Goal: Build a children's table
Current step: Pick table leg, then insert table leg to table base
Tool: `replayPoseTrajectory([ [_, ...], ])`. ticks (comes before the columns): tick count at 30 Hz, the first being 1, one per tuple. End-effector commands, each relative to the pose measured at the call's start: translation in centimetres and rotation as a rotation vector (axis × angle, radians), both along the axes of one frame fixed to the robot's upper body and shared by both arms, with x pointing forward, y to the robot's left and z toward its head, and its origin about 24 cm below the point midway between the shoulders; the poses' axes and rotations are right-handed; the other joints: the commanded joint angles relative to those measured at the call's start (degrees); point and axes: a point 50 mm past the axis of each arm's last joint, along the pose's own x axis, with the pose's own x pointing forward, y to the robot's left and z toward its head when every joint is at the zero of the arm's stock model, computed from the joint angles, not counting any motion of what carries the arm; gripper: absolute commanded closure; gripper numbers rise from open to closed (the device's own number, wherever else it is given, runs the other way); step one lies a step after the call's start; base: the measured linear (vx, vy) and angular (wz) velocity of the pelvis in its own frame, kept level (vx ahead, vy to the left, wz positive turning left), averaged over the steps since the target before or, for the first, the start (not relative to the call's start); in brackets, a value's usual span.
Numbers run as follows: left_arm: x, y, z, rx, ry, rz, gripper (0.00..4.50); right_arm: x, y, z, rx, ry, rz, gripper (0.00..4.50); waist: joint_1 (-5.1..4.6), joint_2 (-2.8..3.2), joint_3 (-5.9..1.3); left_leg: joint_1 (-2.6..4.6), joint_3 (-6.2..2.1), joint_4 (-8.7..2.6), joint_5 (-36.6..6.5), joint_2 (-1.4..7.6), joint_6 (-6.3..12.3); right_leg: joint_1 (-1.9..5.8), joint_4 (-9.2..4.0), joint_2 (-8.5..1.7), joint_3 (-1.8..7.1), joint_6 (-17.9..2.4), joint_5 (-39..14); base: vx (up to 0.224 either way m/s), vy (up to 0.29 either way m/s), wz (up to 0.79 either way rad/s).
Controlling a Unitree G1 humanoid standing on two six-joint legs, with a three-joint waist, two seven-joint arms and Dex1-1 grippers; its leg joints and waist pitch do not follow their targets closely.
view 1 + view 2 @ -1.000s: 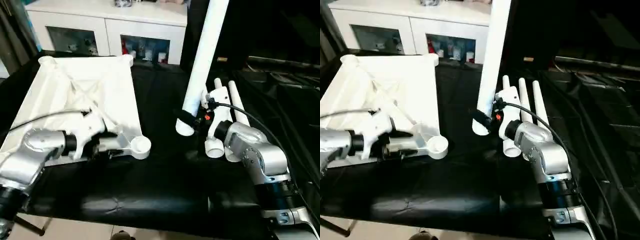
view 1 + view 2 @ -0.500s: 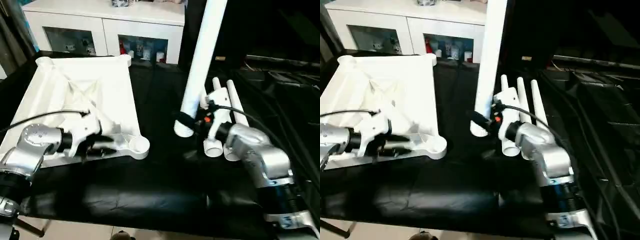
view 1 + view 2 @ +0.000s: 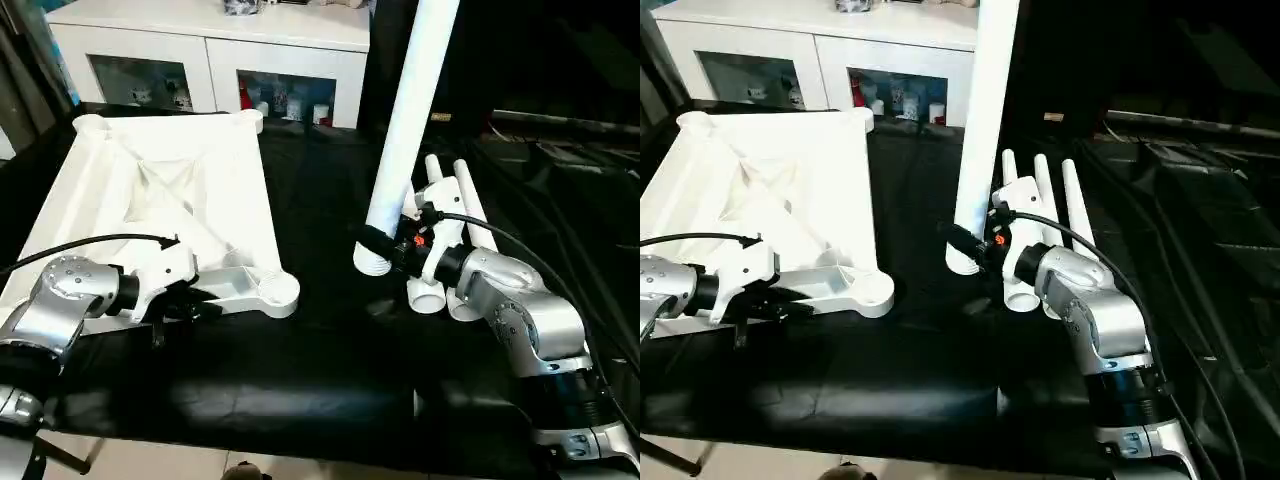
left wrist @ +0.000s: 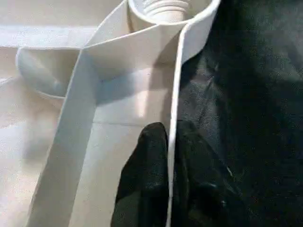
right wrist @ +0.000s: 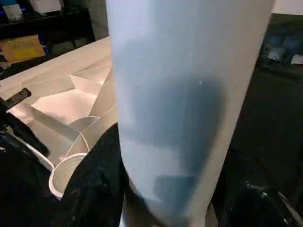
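The white tabletop [image 3: 170, 190] lies upside down on the black table, ribs up. My left gripper [image 3: 197, 306] is at its near edge, just left of the corner socket [image 3: 280, 291]. In the left wrist view its black fingers [image 4: 149, 156] press on either side of the thin rim [image 4: 177, 85], shut on it. My right gripper [image 3: 385, 248] is shut on the lower end of a white leg [image 3: 410, 110], held nearly upright above the cloth to the right of the tabletop. Three more legs [image 3: 455, 215] lie behind that gripper.
A white cabinet [image 3: 220, 50] with glass doors stands behind the table. Black cloth [image 3: 300, 370] covers the table in front of both arms. Dark equipment and cables sit at the right [image 3: 560, 150].
My left gripper's fingers have closed onto the tabletop's near rim, and the left forearm has dropped lower and further left. The right arm still holds the leg in much the same place.
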Motion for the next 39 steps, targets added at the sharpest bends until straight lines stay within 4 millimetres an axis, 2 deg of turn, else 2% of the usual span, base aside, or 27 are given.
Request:
replayPoseTrajectory([
  [1, 0.5, -0.2, 0.9, -0.041, -0.018, -0.002, 4.4, 0.0, -0.4, 0.8, 0.003, -0.031, -0.003, 2.57, 0.04, 1.78, -4.51, 1.66, -1.5, -4.41, -15.1, 3.39, -4.15, 2.67, -4.22, -5.91, 3.51, -11.56, -5.8, 0.0, 0.0, 0.0],
  [4, 0.3, -0.8, 1.3, -0.113, 0.014, -0.014, 4.48, -0.2, -0.2, 0.6, 0.003, -0.024, 0.012, 2.57, -0.1, 1.86, -4.6, 1.5, -1.5, -4.37, -13.97, 3.4, -4.07, 2.79, -3.94, -5.87, 3.4, -12.05, -4.28, 0.0, 0.0, 0.0],
  [5, 0.2, -1.2, 1.3, -0.131, 0.03, -0.026, 4.48, -0.3, -0.1, 0.6, 0.004, -0.02, 0.023, 2.57, -0.22, 1.48, -4.61, 1.59, -1.41, -4.32, -13.65, 3.44, -3.87, 2.82, -3.82, -5.87, 3.42, -12.52, -3.34, 0.0, 0.0, 0.0],
  [7, -0.3, -2.4, 1.2, -0.169, 0.06, -0.056, 4.5, -0.5, 0.1, 0.6, 0.004, -0.014, 0.038, 2.57, -0.15, 1.71, -4.61, 1.5, -1.52, -4.31, -13.33, 3.65, -3.53, 2.94, -3.59, -6.08, 3.41, -12.9, -2.86, 0.0, 0.0, 0.0],
  [9, -0.8, -5.0, 0.7, -0.212, 0.049, -0.083, 4.5, -0.6, 0.3, 0.5, 0.004, -0.01, 0.051, 2.57, -0.21, 1.54, -4.59, 1.44, -1.43, -4.32, -12.71, 3.73, -3.1, 2.97, -3.57, -5.96, 3.42, -13.1, -2.24, 0.0, 0.0, 0.0],
  [10, -0.8, -5.9, 0.5, -0.22, 0.042, -0.078, 4.5, -0.6, 0.3, 0.5, 0.003, -0.009, 0.051, 2.57, -0.11, 1.54, -4.51, 1.57, -1.23, -4.18, -12.46, 3.65, -2.56, 2.73, -3.81, -5.78, 3.44, -13.14, -2.22, 0.0, 0.0, 0.0],
  [12, -0.9, -7.2, 0.0, -0.224, 0.03, -0.075, 4.5, -0.6, 0.3, 0.5, 0.002, -0.007, 0.051, 2.57, 0.35, 1.34, -4.31, 1.7, -0.93, -3.95, -12.6, 3.38, -1.63, 2.61, -4.31, -5.73, 3.56, -12.78, -4.75, 0.0, 0.0, 0.0],
  [13, -0.9, -8.1, -0.2, -0.228, 0.012, -0.068, 4.5, -0.6, 0.3, 0.4, 0.002, -0.005, 0.051, 2.57, 0.61, 1.0, -4.29, 1.44, -0.89, -3.94, -11.86, 3.29, -1.07, 2.87, -4.53, -5.87, 3.6, -11.96, -7.04, 0.0, 0.0, 0.0],
  [15, -0.8, -8.4, -0.3, -0.232, 0.006, -0.06, 4.5, -0.6, 0.3, 0.4, 0.002, -0.004, 0.052, 2.57, 0.92, 1.35, -4.25, 1.34, -0.97, -3.91, -11.61, 3.27, -0.78, 2.74, -4.92, -5.95, 3.63, -10.11, -11.15, 0.0, 0.0, 0.0],
  [16, -0.7, -8.6, -0.3, -0.233, 0.001, -0.052, 4.5, -0.6, 0.3, 0.4, 0.002, -0.003, 0.052, 2.57, 0.96, 1.19, -4.22, 1.2, -1.02, -3.98, -11.49, 3.23, -0.73, 2.81, -5.15, -5.97, 3.62, -8.92, -13.54, 0.0, 0.0, 0.0],
  [17, -0.5, -8.8, -0.3, -0.224, -0.013, -0.029, 4.5, -0.6, 0.3, 0.4, 0.002, -0.002, 0.053, 2.57, 0.96, 1.27, -4.25, 1.19, -1.07, -4.03, -11.68, 3.22, -0.84, 2.67, -5.27, -5.9, 3.58, -7.98, -15.42, 0.0, 0.0, 0.0],
  [19, -0.1, -8.8, -0.3, -0.204, -0.031, 0.0, 4.04, -0.6, 0.4, 0.4, 0.002, -0.002, 0.055, 2.57, 0.88, 1.3, -4.29, 1.21, -1.16, -4.08, -11.95, 3.25, -0.88, 2.52, -5.45, -5.8, 3.55, -7.18, -16.56, 0.0, 0.0, 0.0],
  [21, -0.1, -8.8, -0.2, -0.194, -0.029, 0.006, 3.87, -0.6, 0.4, 0.4, 0.003, -0.002, 0.055, 2.57, 0.88, 1.47, -4.46, 1.19, -1.2, -4.06, -11.68, 3.26, -0.99, 2.49, -5.28, -5.81, 3.51, -7.34, -15.77, 0.0, 0.0, 0.0],
  [22, -0.2, -8.3, -0.4, -0.134, -0.033, -0.003, 3.87, -0.5, 0.5, 0.5, 0.003, -0.001, 0.058, 2.57, 0.91, 1.58, -4.52, 1.13, -1.25, -4.08, -11.5, 3.35, -0.99, 2.4, -5.22, -5.73, 3.5, -7.66, -14.46, 0.0, 0.0, 0.0],
  [25, -0.2, -7.8, -0.7, -0.083, -0.052, 0.004, 3.55, -0.5, 0.7, 0.5, 0.003, -0.002, 0.061, 2.57, 0.44, 1.43, -4.66, 1.05, -1.29, -4.15, -11.27, 3.16, -0.95, 2.57, -4.93, -5.51, 3.4, -7.63, -11.54, 0.0, 0.0, 0.0],
  [27, -0.2, -7.6, -0.9, -0.077, -0.05, 0.016, 3.5, -0.5, 0.7, 0.5, 0.003, -0.003, 0.061, 2.57, 0.26, 1.44, -4.68, 1.0, -1.2, -4.03, -10.78, 3.11, -0.76, 2.58, -4.93, -5.55, 3.41, -8.02, -10.64, 0.0, 0.0, 0.0],
  [30, -0.2, -7.4, -0.9, -0.076, -0.047, 0.026, 3.5, -0.5, 0.7, 0.5, 0.002, -0.005, 0.06, 2.57, 0.12, 1.51, -4.68, 1.02, -1.18, -4.0, -10.58, 3.12, -0.63, 2.56, -4.94, -5.59, 3.39, -8.23, -10.66, 0.0, 0.0, 0.0],
  [36, -0.1, -7.0, -1.0, -0.09, -0.035, 0.042, 3.5, -0.3, 0.3, 0.7, -0.004, -0.011, 0.051, 2.57, -0.05, 1.4, -4.49, 1.12, -1.17, -4.09, -12.05, 3.09, -0.83, 2.46, -5.35, -5.64, 3.42, -7.67, -14.21, 0.0, 0.0, 0.0],
  [37, -0.1, -7.1, -1.0, -0.098, -0.036, 0.045, 3.86, -0.2, 0.3, 0.8, -0.003, -0.012, 0.05, 2.57, -0.04, 1.34, -4.5, 1.16, -1.17, -4.09, -12.21, 3.1, -0.86, 2.42, -5.4, -5.62, 3.41, -7.54, -14.82, 0.0, 0.0, 0.0],
  [39, 0.0, -7.1, -0.9, -0.107, -0.05, 0.048, 3.86, -0.2, 0.3, 0.8, -0.002, -0.012, 0.05, 2.57, -0.03, 1.33, -4.49, 1.15, -1.18, -4.1, -12.03, 3.13, -0.82, 2.38, -5.39, -5.61, 3.44, -7.57, -14.52, 0.0, 0.0, 0.0],
])
